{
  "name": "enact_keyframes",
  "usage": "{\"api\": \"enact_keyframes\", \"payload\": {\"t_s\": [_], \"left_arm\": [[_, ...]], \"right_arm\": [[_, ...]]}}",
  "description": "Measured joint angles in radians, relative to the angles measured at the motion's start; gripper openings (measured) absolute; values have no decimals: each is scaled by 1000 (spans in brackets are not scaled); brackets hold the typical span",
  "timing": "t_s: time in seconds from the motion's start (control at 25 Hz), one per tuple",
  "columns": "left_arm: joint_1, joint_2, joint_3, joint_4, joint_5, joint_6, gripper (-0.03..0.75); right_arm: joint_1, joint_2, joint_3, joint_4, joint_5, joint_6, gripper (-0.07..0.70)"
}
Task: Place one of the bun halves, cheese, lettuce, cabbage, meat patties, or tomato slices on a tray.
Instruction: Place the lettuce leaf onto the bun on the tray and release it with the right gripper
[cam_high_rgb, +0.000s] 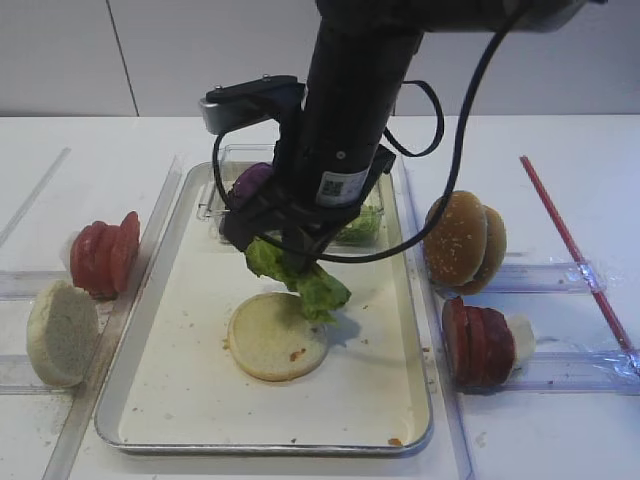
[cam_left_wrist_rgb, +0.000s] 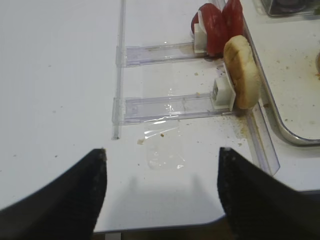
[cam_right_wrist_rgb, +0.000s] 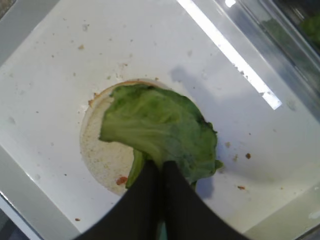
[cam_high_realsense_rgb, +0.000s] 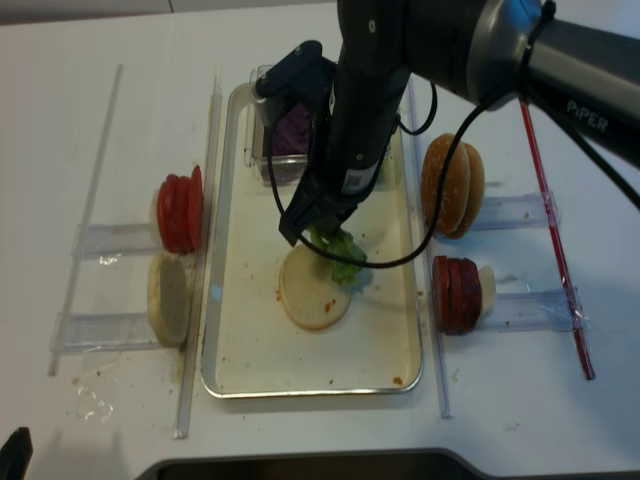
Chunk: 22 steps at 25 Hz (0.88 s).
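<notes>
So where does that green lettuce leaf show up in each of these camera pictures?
Exterior high: lettuce at centre, hanging from the right gripper over the flat bun half.
Right wrist: centre, draped above the bun.
Left wrist: not in view.
Realsense: centre.
Shared landmark: the tray.

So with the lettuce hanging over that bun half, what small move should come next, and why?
Probably lower slightly, then open. The right gripper is shut on the lettuce, which hangs over the pale bun half lying on the tray, apparently not yet resting flat.
</notes>
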Motion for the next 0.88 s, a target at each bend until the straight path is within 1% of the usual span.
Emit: {"api": "enact_keyframes", "payload": {"t_s": [0.2,0.36,0.64,0.72,0.8,0.88], "left_arm": [[0,0,0,0,0,0,437],[0,0,0,0,0,0,437],[0,0,0,0,0,0,437],[0,0,0,0,0,0,437],[0,0,0,0,0,0,437],[0,0,0,0,0,0,437]], "right_arm": [[25,24,0,-2,-16,1,50],[46,48,0,18,-16,1,50],[48,63,0,50,-12,1,52],[48,63,0,67,-6,1,83],[48,63,0,81,-2,1,144],[48,63,0,85,0,2,246]]}}
